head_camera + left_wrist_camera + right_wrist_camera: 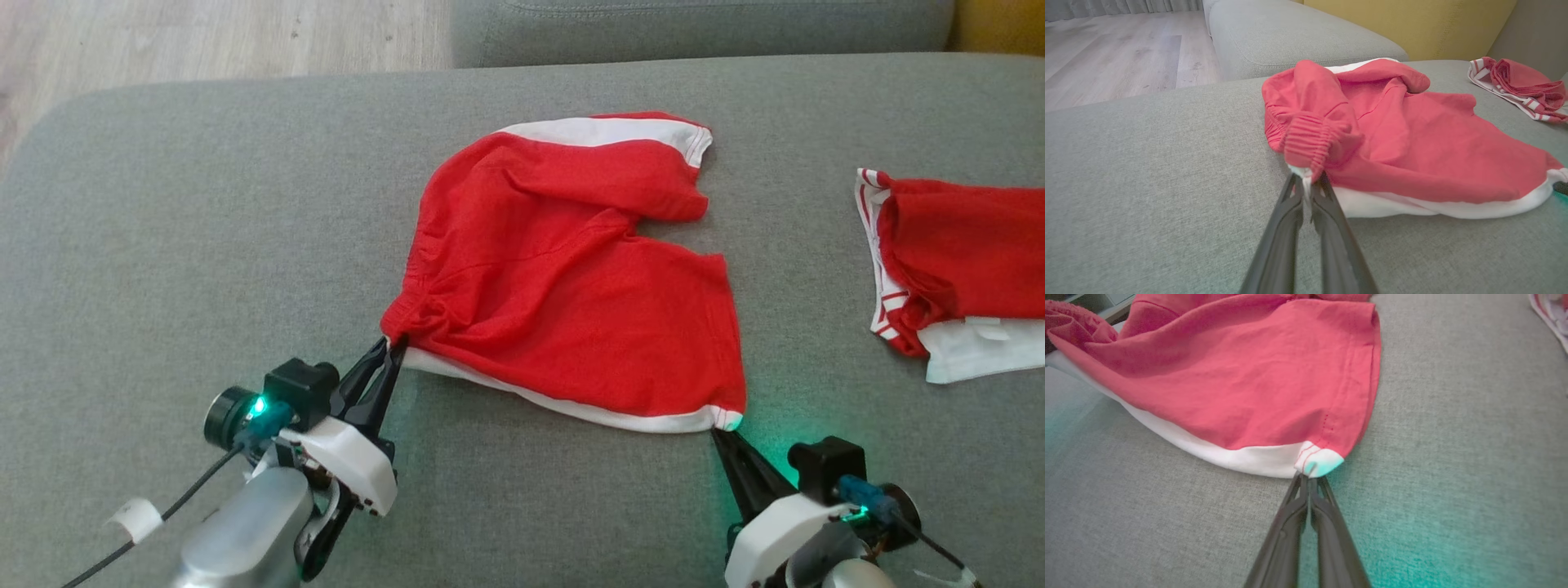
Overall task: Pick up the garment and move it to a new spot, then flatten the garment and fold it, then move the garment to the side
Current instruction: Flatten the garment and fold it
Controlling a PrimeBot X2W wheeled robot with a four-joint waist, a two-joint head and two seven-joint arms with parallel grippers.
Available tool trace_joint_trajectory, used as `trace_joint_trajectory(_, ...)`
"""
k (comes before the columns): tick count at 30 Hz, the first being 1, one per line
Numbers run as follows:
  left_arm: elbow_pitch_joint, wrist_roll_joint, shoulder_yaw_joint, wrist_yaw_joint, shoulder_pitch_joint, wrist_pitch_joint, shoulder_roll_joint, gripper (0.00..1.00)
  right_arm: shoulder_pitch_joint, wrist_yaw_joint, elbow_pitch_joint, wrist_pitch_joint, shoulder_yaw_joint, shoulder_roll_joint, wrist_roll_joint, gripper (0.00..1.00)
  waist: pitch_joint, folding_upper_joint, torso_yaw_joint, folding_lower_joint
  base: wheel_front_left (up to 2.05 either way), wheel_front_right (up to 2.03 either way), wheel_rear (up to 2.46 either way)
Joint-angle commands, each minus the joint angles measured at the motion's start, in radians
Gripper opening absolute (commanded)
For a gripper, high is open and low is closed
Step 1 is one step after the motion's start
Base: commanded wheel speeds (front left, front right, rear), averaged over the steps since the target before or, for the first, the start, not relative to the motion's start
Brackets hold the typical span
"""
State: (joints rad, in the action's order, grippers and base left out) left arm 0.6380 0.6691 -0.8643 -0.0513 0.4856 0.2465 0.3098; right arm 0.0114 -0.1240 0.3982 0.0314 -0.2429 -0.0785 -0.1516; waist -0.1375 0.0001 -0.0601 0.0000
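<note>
**Flattening step: both hands closed on the near corners of the garment.**

Head view: the garment (571,310), red shorts with white trim, lies partly spread on the grey couch seat (204,245) just ahead of both hands. The left hand (392,349) is clamped on the waistband corner (406,328) and the right hand (718,434) on the hem corner (727,418). A second garment (955,261) lies well out beyond the right hand. Left wrist view: the fingers are pressed together with white trim caught between the tips, and gathered elastic bunches directly ahead. Right wrist view: the fingers are narrow and the tips meet on the very edge of the corner, which looks a thin hold. The far leg is still folded over, so the next move probably calls for drawing both corners apart and back evenly, keeping low.
</note>
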Motion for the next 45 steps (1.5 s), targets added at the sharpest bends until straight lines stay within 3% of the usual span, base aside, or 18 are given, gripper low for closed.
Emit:
trace_joint_trajectory(1, -0.023, 0.007, 0.033, 0.008, 0.022, 0.001, 0.034, 0.00, 0.032, -0.007, -0.033, 0.021, -0.023, -0.015, -0.007, 0.00, 0.006, -0.0001, 0.000, 0.0000, 0.00, 0.00, 0.00)
trace_joint_trajectory(12, -0.073, 0.030, 0.052, 0.010, 0.039, -0.021, 0.069, 0.00, 0.096, -0.007, -0.157, 0.074, -0.015, -0.060, -0.047, 0.00, 0.065, -0.0001, 0.010, 0.0000, 0.00, 0.00, 0.00)
trace_joint_trajectory(20, -0.253, 0.051, 0.114, 0.029, 0.232, -0.165, 0.136, 0.00, 0.337, -0.007, -0.313, -0.004, -0.019, -0.175, -0.077, 0.00, 0.144, -0.0001, 0.025, 0.0000, 0.00, 0.00, 0.00)
trace_joint_trajectory(29, -0.372, 0.088, 0.190, 0.075, 0.385, -0.238, 0.143, 0.00, 0.563, -0.007, -0.373, -0.056, -0.014, -0.218, -0.093, 0.00, 0.172, -0.0001, 0.036, 0.0000, 0.00, 0.00, 0.00)
trace_joint_trajectory(34, -0.414, 0.112, 0.182, 0.093, 0.321, -0.260, 0.152, 0.00, 0.510, -0.007, -0.399, -0.089, -0.006, -0.215, -0.090, 0.00, 0.187, -0.0001, 0.030, 0.0000, 0.00, 0.00, 0.00)
trace_joint_trajectory(41, -0.565, 0.147, 0.187, 0.148, 0.178, -0.300, 0.231, 0.00, 0.357, -0.007, -0.494, -0.135, 0.048, -0.211, -0.089, 0.00, 0.177, -0.0001, 0.016, 0.0000, 0.00, 0.00, 0.00)
trace_joint_trajectory(45, -0.623, 0.149, 0.202, 0.173, 0.183, -0.327, 0.259, 0.00, 0.356, -0.007, -0.530, -0.165, 0.058, -0.221, -0.079, 0.00, 0.148, -0.0001, 0.013, 0.0000, 0.00, 0.00, 0.00)
